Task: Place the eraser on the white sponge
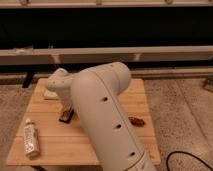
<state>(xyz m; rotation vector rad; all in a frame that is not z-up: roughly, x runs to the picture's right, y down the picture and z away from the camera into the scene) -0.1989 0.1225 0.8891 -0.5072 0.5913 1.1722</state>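
Observation:
The eraser, a small dark block with orange-tan edges, is near the middle left of the wooden table. My gripper hangs right over it at the end of the large white arm, which hides most of it. I cannot tell whether the eraser rests on the table or is held. The white sponge, a small off-white pad, lies at the table's far left, partly behind the wrist, a short way beyond the eraser.
A white labelled bottle lies on its side near the table's front left edge. A reddish-brown oblong item lies at the right of the table. A dark cable curls on the floor at the right.

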